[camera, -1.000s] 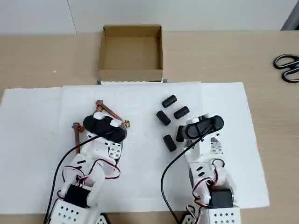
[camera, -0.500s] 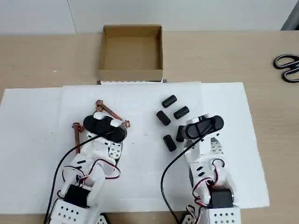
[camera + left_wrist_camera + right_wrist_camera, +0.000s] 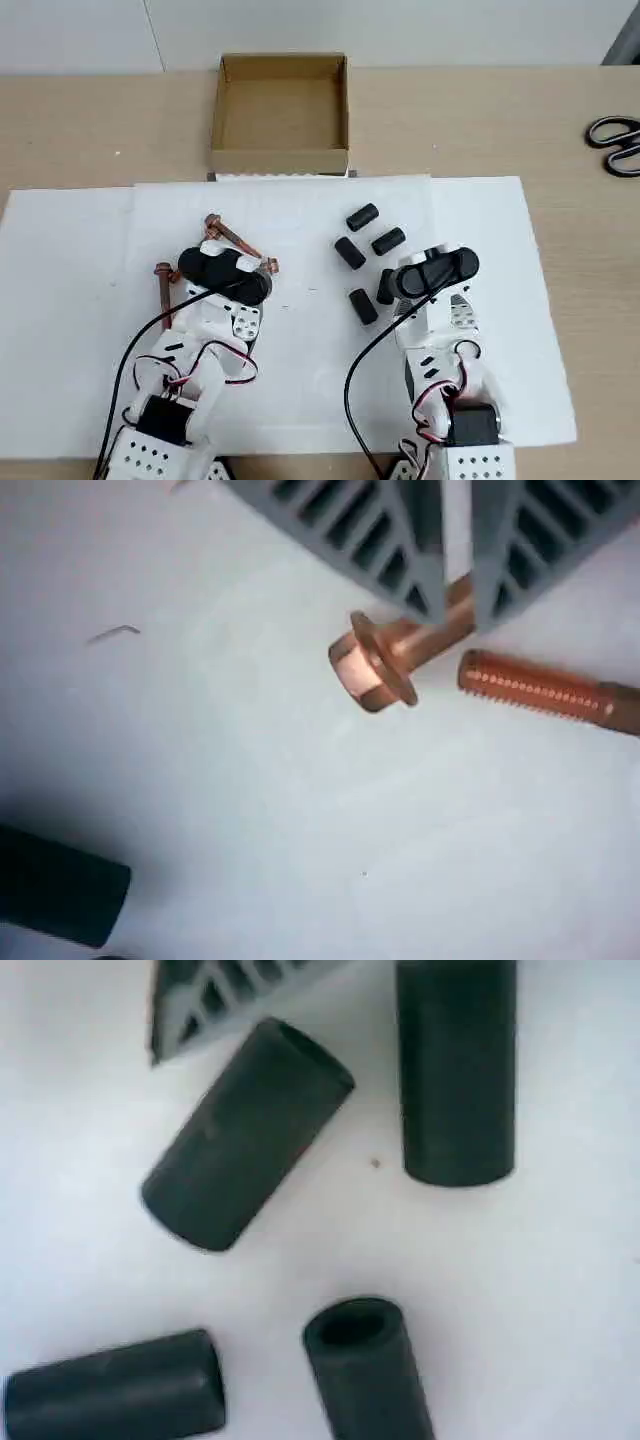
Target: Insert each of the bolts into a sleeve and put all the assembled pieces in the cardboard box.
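White paper (image 3: 300,340) over wooden table (image 3: 100,120).
Item: bolt (image 3: 385,665), copper, lying at the sheet's 9 o'clock, with its shank under the left gripper (image 3: 455,600).
Sleeves (image 3: 245,1150): at 3 o'clock, beside the right gripper (image 3: 386,287); whether it grips cannot be told.
Cardboard box (image 3: 280,158): at 12 o'clock.
Handling: lift the bolt level and align it with the sleeve bore.

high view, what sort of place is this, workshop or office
Probably a lab or office bench for robot practice: small robot arms, white paper over a wooden table, scissors at its edge.

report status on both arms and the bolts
Left gripper over a bolt. Right gripper above five loose sleeves. Cardboard box holds nothing yet. No obstruction.
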